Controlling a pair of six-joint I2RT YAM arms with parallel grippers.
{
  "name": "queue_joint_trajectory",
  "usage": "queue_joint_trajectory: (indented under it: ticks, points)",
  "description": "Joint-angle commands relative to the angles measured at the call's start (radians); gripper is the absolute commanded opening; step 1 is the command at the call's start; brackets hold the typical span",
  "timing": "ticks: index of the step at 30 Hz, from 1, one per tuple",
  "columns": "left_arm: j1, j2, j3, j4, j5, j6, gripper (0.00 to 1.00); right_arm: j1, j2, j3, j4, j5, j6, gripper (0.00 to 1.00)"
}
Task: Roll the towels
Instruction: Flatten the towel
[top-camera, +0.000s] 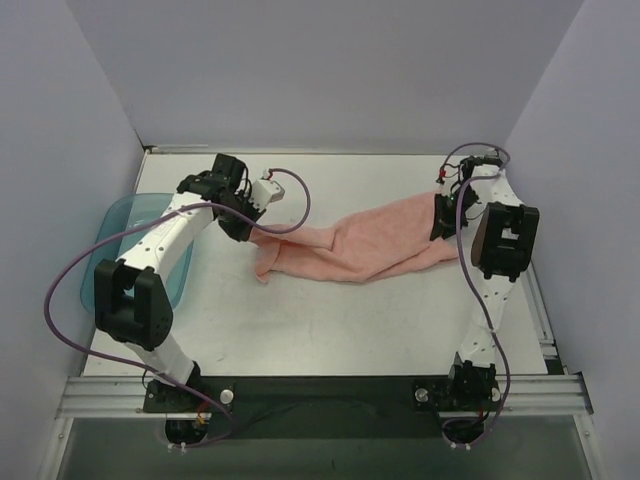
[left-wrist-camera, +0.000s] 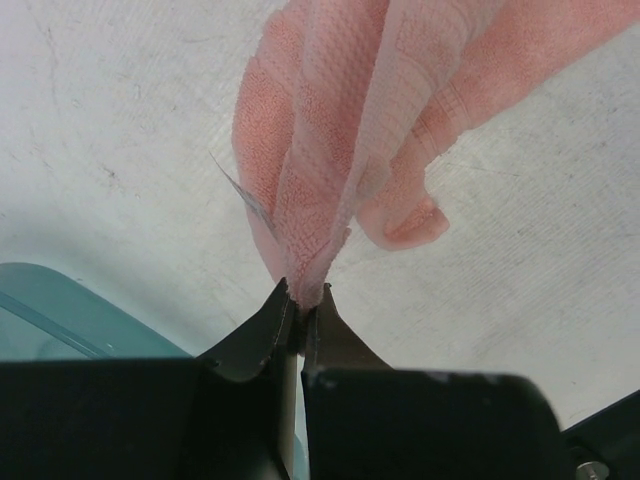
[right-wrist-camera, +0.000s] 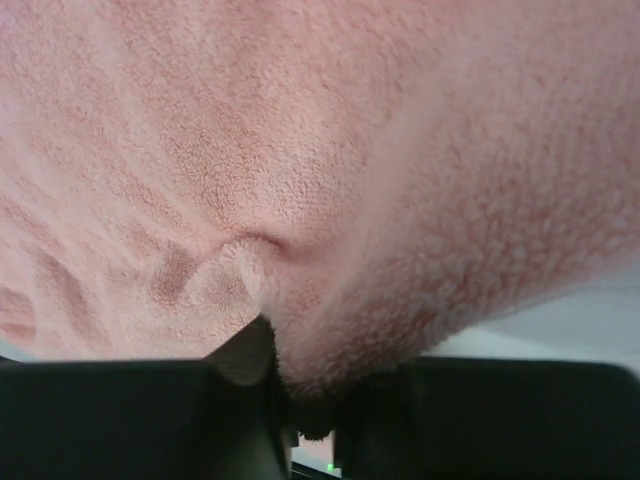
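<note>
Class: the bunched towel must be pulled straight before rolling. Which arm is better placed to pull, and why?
Probably the left end effector: shut on a thin corner of the towel; the right end effector clamps a thick bunch, better as anchor.

Robotics lab test cell, plain grey walls (top-camera: 330, 70) boxing a white counter (top-camera: 330, 330) on three sides, left arm (top-camera: 160, 255) and right arm (top-camera: 497, 275) bolted to an aluminium rail (top-camera: 320, 393) along its near edge, purple cables (top-camera: 55, 290) looping.

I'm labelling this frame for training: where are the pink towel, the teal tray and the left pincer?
pink towel (top-camera: 370, 245), top view, middle of its bunched length.
teal tray (top-camera: 130, 212), top view, bare part near its far rim.
left pincer (left-wrist-camera: 303, 295), left wrist view, between the fingertips pinching the towel.
</note>
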Motion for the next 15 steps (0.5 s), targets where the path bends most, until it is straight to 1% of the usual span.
queue_joint_trajectory:
  ticks: [1, 2, 3, 4, 7, 8, 9, 10, 11, 12, 13, 14, 15]
  points:
    - [0.012, -0.020, 0.047, -0.069, 0.048, -0.027, 0.00, -0.020, -0.126, -0.172, -0.128, 0.050, -0.084, 0.00]
    - [0.016, -0.032, 0.039, -0.080, 0.065, -0.024, 0.00, -0.024, -0.161, -0.223, -0.135, 0.042, -0.108, 0.00]
    - [0.021, -0.041, 0.033, -0.089, 0.076, -0.022, 0.00, -0.022, -0.240, -0.287, -0.142, 0.036, -0.129, 0.00]
    - [0.031, -0.047, 0.026, -0.109, 0.094, -0.019, 0.00, -0.020, -0.279, -0.390, -0.164, 0.010, -0.190, 0.00]
    - [0.050, -0.083, -0.013, -0.136, 0.118, -0.012, 0.00, -0.010, -0.428, -0.527, -0.232, -0.024, -0.290, 0.00]
    - [0.059, -0.099, -0.025, -0.141, 0.119, -0.006, 0.00, -0.010, -0.461, -0.596, -0.246, -0.029, -0.342, 0.21]
    - [0.062, -0.106, -0.043, -0.144, 0.118, -0.001, 0.00, -0.016, -0.524, -0.614, -0.255, -0.026, -0.358, 0.38]
    - [0.065, -0.110, -0.053, -0.149, 0.110, 0.004, 0.00, -0.025, -0.554, -0.627, -0.264, -0.023, -0.370, 0.54]
    - [0.073, -0.113, -0.059, -0.150, 0.108, 0.005, 0.00, -0.058, -0.584, -0.625, -0.269, -0.021, -0.390, 0.77]
    - [0.074, -0.115, -0.065, -0.150, 0.108, 0.005, 0.00, -0.082, -0.624, -0.592, -0.271, -0.027, -0.395, 0.85]
    - [0.078, -0.112, -0.063, -0.153, 0.102, 0.002, 0.00, -0.106, -0.635, -0.564, -0.272, -0.029, -0.399, 0.91]
    - [0.081, -0.100, -0.059, -0.157, 0.104, 0.001, 0.00, -0.135, -0.641, -0.535, -0.271, -0.030, -0.405, 0.95]
    - [0.088, -0.092, -0.051, -0.160, 0.113, 0.001, 0.00, -0.178, -0.628, -0.462, -0.271, -0.030, -0.419, 0.95]
